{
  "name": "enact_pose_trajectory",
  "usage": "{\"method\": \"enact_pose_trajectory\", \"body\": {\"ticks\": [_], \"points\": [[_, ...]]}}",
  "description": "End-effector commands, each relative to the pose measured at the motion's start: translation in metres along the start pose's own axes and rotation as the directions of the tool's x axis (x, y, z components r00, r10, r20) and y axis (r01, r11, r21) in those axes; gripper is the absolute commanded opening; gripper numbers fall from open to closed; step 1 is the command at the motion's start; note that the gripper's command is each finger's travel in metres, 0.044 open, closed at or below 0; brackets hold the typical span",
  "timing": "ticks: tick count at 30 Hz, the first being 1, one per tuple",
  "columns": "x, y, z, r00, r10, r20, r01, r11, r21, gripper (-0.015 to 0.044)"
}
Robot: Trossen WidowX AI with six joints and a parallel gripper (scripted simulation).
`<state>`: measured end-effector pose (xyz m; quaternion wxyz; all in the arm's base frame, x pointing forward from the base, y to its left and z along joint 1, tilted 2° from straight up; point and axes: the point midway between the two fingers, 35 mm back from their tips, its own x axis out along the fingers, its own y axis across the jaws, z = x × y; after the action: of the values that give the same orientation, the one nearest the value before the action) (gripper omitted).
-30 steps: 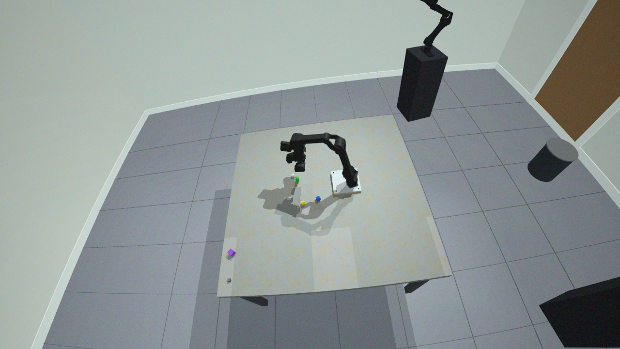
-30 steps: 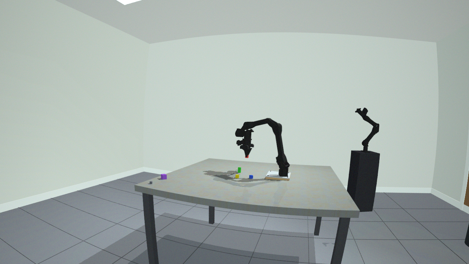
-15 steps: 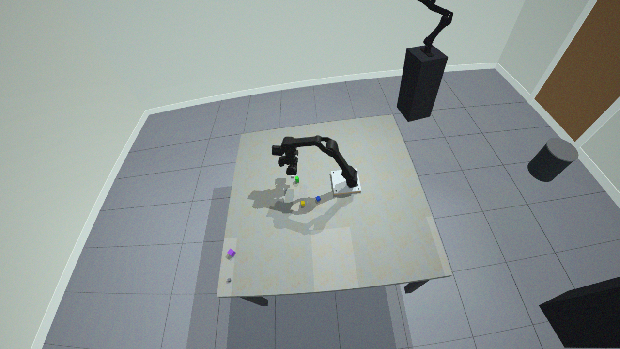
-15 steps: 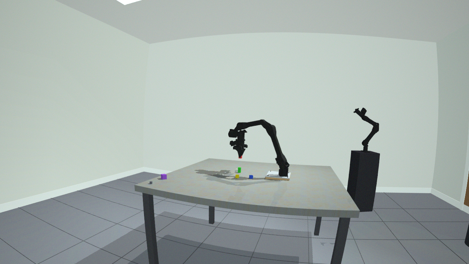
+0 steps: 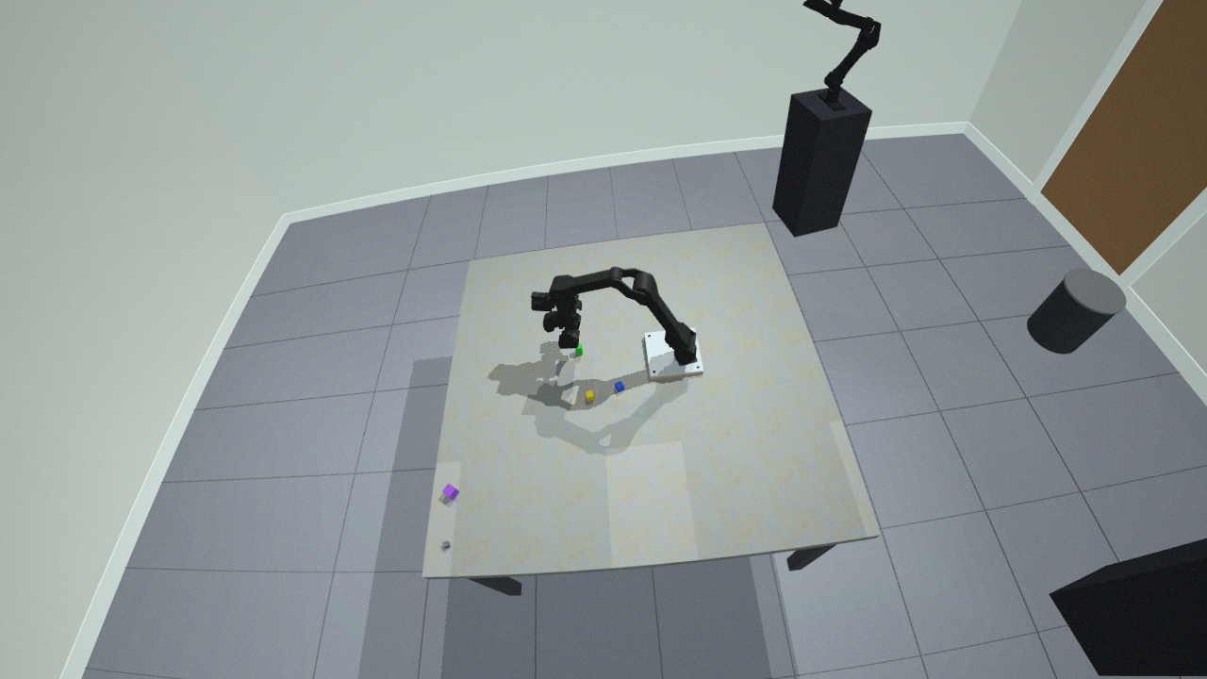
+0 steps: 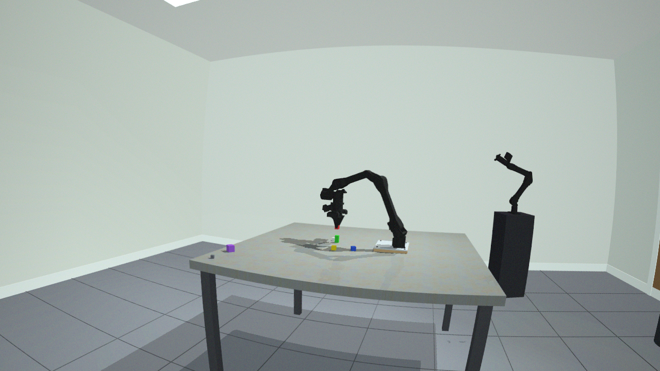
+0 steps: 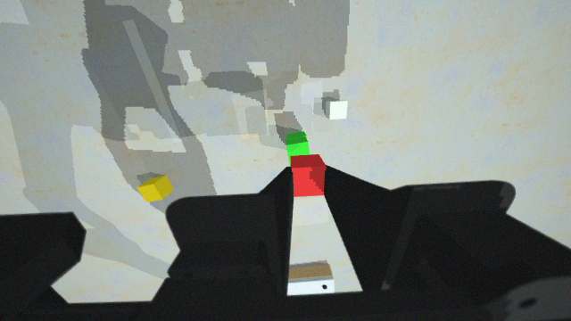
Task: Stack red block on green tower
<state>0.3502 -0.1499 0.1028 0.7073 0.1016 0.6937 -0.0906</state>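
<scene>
The red block (image 7: 308,175) is clamped between the jaws of the gripper (image 7: 308,178), which is pointed straight down from the black arm (image 6: 376,184) and is held in the air above the table (image 6: 415,276). In the exterior view the block (image 6: 337,227) is seen at the fingertips, clearly above the green tower (image 6: 336,238) and almost directly over it, with open air between the two. In the wrist view the green tower (image 7: 297,146) is partly covered by the held block, only its top and upper side being shown just beyond it.

Several other small cubes are scattered around the tower. A white cube (image 7: 335,109) is placed just beside the tower, on the side away from the arm's base plate (image 5: 653,369). A yellow cube (image 6: 333,247) and a blue cube (image 6: 352,248) are set near each other on the table between the tower and the table's front edge, apart from the tower. A purple cube (image 6: 230,248) and a tiny grey cube (image 6: 212,256) are found well apart from these, near the table's left edge. The space directly between block and tower is not blocked by any of them.

Beside the table a tall black pedestal (image 6: 511,253) is stood on the floor, with a second black arm (image 6: 518,182) mounted on it, and a dark cylindrical bin (image 5: 1076,310) is seen near the brown door (image 5: 1131,143)
</scene>
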Motion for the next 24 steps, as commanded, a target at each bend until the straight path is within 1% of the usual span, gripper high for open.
{"method": "enact_pose_trajectory", "body": {"ticks": [1, 4, 11, 24], "points": [[0.009, 0.001, -0.002, 1.0, 0.002, -0.001, -0.002, 1.0, 0.007, 0.0], [0.013, 0.001, -0.002, 1.0, 0.002, -0.001, -0.002, 1.0, 0.007, 0.0], [0.038, 0.001, -0.002, 1.0, 0.002, -0.001, -0.002, 1.0, 0.007, 0.0], [0.038, 0.001, -0.002, 1.0, 0.002, -0.001, -0.002, 1.0, 0.007, 0.0]]}}
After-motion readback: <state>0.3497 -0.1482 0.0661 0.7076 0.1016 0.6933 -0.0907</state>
